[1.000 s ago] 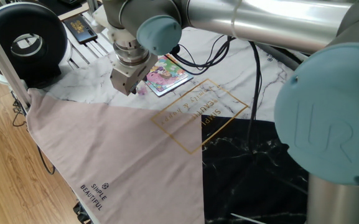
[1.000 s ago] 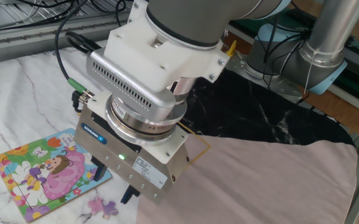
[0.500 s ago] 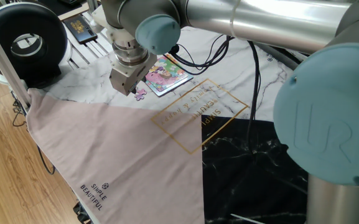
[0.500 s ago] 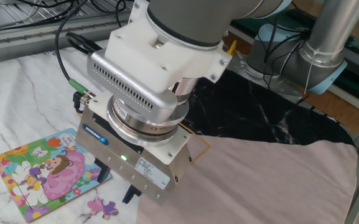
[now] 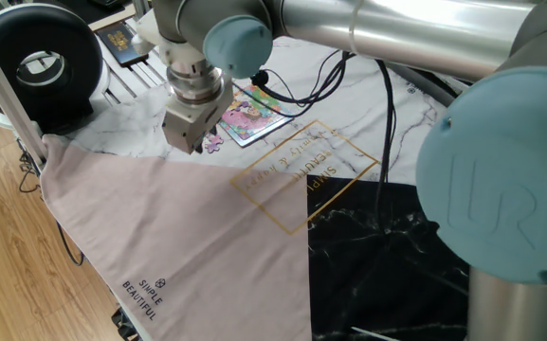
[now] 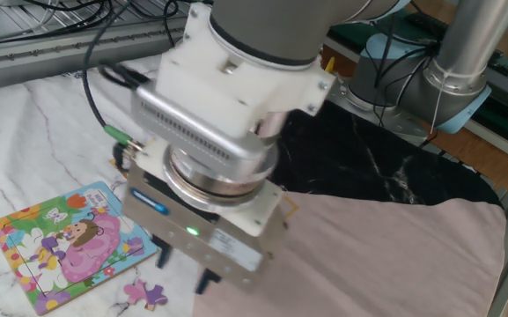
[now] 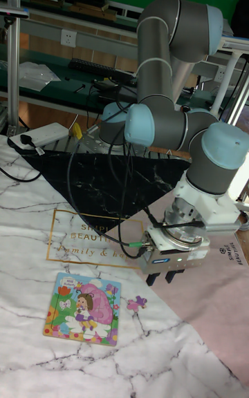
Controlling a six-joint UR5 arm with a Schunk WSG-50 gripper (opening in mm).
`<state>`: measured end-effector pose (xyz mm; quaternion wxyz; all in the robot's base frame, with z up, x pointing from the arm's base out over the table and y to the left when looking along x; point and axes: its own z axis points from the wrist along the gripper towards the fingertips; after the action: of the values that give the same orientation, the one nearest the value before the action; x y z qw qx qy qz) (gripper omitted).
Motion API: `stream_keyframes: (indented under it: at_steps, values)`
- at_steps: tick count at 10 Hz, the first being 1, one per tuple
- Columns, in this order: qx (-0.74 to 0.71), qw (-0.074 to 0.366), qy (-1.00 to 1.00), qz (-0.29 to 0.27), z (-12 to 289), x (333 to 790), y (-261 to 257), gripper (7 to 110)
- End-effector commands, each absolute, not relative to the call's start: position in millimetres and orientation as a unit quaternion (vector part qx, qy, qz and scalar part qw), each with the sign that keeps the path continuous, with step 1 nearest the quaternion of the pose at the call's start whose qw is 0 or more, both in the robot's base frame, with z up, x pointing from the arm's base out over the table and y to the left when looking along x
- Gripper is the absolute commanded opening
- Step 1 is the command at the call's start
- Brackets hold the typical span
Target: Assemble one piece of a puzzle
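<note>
The puzzle (image 5: 251, 112) (image 6: 69, 246) (image 7: 83, 308) is a small square board with a pink, yellow and green cartoon picture, lying flat on the white marble surface. The piece (image 5: 213, 143) (image 6: 144, 292) (image 7: 136, 302), tiny and purple, lies loose on the marble just off the board's corner. My gripper (image 5: 186, 142) (image 6: 184, 271) (image 7: 163, 278) hangs just above the table beside the piece, on the side away from the board. It is open with nothing between its dark fingers (image 6: 205, 282). In the other fixed view it is blurred by motion.
A pink cloth (image 5: 159, 237) covers the table next to the piece, and a black marbled sheet (image 5: 387, 256) lies beyond it. A round black device (image 5: 41, 62) and a dark booklet (image 5: 121, 43) sit at the far corner. Cables (image 5: 292, 90) trail past the board.
My gripper has shifted a little away from the puzzle, toward the pink cloth. The piece and the board have not moved.
</note>
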<state>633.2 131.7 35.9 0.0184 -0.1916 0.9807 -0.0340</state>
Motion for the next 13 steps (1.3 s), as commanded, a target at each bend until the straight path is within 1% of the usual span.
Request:
stream_keyframes:
  at_steps: [1, 3, 4, 6, 8, 13]
  values:
    - [-0.226, 0.013, 0.974, -0.016, 46.7, 600.3, 167.3, 44]
    - [-0.235, 0.030, 0.971, -0.039, 52.8, 577.2, 185.7, 44]
    - [-0.238, 0.046, 0.969, -0.043, 51.8, 566.9, 198.7, 44]
    - [-0.239, 0.060, 0.968, -0.054, 52.6, 570.1, 198.1, 44]
    - [-0.241, 0.056, 0.967, -0.064, 53.0, 569.3, 192.7, 44]
    - [-0.259, 0.050, 0.963, -0.060, 52.4, 566.6, 194.6, 44]
